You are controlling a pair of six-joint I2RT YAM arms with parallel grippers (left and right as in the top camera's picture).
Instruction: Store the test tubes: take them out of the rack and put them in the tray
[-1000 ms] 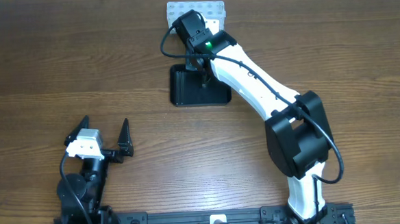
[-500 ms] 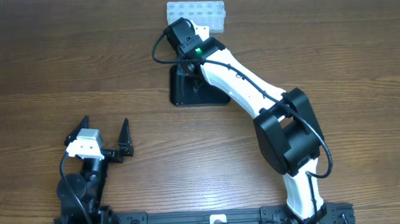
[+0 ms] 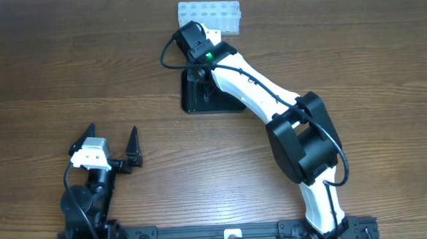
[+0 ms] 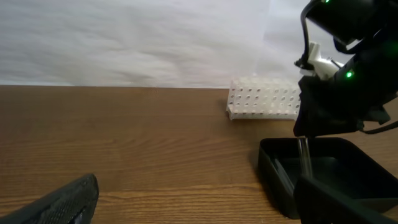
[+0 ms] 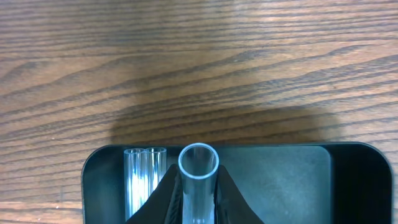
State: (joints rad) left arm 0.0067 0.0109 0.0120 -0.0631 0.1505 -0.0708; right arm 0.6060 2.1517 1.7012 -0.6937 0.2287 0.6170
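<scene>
My right gripper [image 3: 202, 75] hangs over the left part of the black tray [image 3: 227, 103], shut on a clear test tube [image 5: 199, 165] that it holds upright, open mouth toward the camera. Two more clear tubes [image 5: 144, 180] seem to lie side by side on the tray floor [image 5: 280, 180] beside it. The left wrist view shows that tube [image 4: 305, 158] reaching down into the tray [image 4: 336, 168]. Just behind the tray stands the white rack [image 3: 209, 17]. My left gripper [image 3: 112, 129] rests open, far off near the table's front left.
Bare wooden tabletop surrounds the tray and rack on all sides. The right arm's white links [image 3: 263, 95] stretch diagonally from its base at the lower right across to the tray. A pale wall [image 4: 124, 37] rises behind the table's far edge.
The right gripper has shifted slightly left from about the tray's middle toward its left part, carrying the tube. The left arm has stayed still.
</scene>
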